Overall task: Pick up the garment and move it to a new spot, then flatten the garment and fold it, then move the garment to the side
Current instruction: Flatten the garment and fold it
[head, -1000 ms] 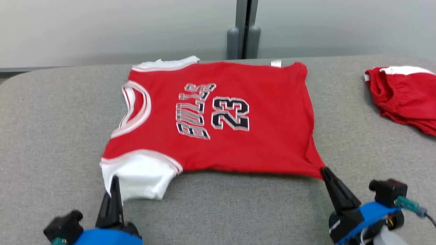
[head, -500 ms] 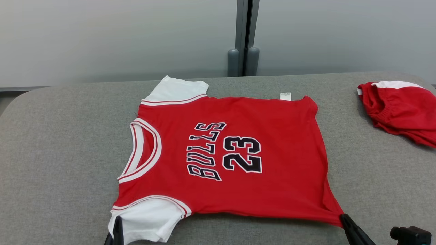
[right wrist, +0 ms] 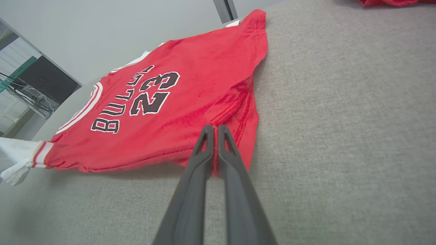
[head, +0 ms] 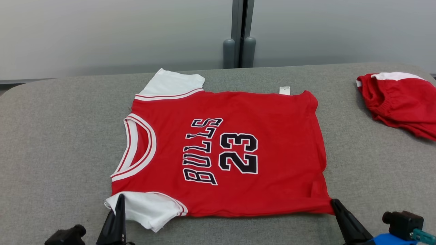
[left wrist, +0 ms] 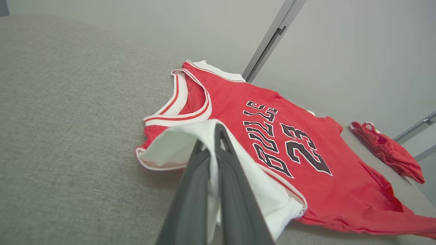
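Observation:
The garment (head: pixel 235 149) is a red jersey with white sleeves and "BULLS 23" in black print, spread face up on the grey table (head: pixel 54 136), collar to the left. My left gripper (head: pixel 120 200) is shut on the near white sleeve (left wrist: pixel 177 146), which it holds slightly raised and folded over. My right gripper (head: pixel 334 203) is shut on the near hem corner (right wrist: pixel 238 136) of the garment (right wrist: pixel 163 102), with red cloth pinched between its fingers. The garment (left wrist: pixel 272 136) lies mostly flat between the two grips.
A second red and white cloth (head: pixel 402 102) lies bunched at the table's far right. A grey wall with a vertical post (head: pixel 240 34) stands behind the table. Bare grey table surface lies left of the collar and along the near edge.
The head camera has shifted, so the whole picture sits lower than a second ago. The near white sleeve now looks shorter and folded inward. Both grippers keep their hold.

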Tool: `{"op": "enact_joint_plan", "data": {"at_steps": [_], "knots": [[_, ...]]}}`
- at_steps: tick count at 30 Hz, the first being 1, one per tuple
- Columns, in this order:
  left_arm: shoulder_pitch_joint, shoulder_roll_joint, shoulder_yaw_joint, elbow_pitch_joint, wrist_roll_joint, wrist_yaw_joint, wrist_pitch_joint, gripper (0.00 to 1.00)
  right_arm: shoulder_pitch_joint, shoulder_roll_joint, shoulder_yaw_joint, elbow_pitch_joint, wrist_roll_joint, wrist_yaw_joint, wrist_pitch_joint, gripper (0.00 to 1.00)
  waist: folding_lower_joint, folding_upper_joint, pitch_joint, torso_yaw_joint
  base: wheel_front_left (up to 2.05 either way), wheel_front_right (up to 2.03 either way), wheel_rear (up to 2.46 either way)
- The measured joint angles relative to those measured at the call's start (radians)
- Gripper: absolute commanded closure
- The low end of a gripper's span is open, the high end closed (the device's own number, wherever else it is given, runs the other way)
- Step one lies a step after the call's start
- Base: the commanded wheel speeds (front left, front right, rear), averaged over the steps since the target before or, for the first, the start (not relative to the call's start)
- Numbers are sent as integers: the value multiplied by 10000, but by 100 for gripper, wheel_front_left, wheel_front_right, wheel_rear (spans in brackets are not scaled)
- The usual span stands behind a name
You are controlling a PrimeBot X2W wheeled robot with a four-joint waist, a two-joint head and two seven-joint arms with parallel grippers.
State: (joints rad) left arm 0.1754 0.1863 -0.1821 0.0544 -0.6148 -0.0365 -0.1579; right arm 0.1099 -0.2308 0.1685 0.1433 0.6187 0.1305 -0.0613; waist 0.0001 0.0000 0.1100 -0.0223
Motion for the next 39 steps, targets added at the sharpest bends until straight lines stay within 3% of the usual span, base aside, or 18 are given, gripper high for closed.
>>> {"op": "enact_joint_plan", "data": {"at_steps": [11, 25, 26, 27, 28, 34, 39], "knots": [[-2483, 640, -221, 1317, 165, -499, 437, 100, -1814, 10, -79, 821, 67, 0, 353, 100, 1, 0, 632, -194, 0, 0, 0], [-5520, 913, -890, 4606, 100, -874, 178, 100, -4691, 84, 623, 3453, -144, 0, -215, 100, 1, 2, 1308, -387, 0, 0, 0], [-5661, 907, -938, 4830, 102, -876, 81, 100, -4813, 100, 696, 3657, -130, 0, -311, 58, 1, 1, 1327, -382, 0, 0, 0], [-5787, 918, -997, 5037, 128, -876, -27, 24, -4918, 107, 759, 3841, -130, 0, -424, 19, 0, 2, 1335, -371, 0, 0, 0], [-5919, 917, -1110, 5239, 171, -878, -107, 0, -4996, 107, 828, 3994, -107, 0, -556, 0, 1, 1, 1330, -354, 0, 0, 0], [-6010, 909, -1480, 6021, 151, -922, -667, 0, -4825, -153, 1189, 4418, -113, 0, -1279, 0, -2, 1, 1030, -224, 0, 0, 0], [-5125, 1011, -1417, 6247, 63, -922, -920, 0, -3982, -351, 1308, 4383, -180, 0, -1492, 0, -2, 1, 756, -258, 0, 0, 0]]}}
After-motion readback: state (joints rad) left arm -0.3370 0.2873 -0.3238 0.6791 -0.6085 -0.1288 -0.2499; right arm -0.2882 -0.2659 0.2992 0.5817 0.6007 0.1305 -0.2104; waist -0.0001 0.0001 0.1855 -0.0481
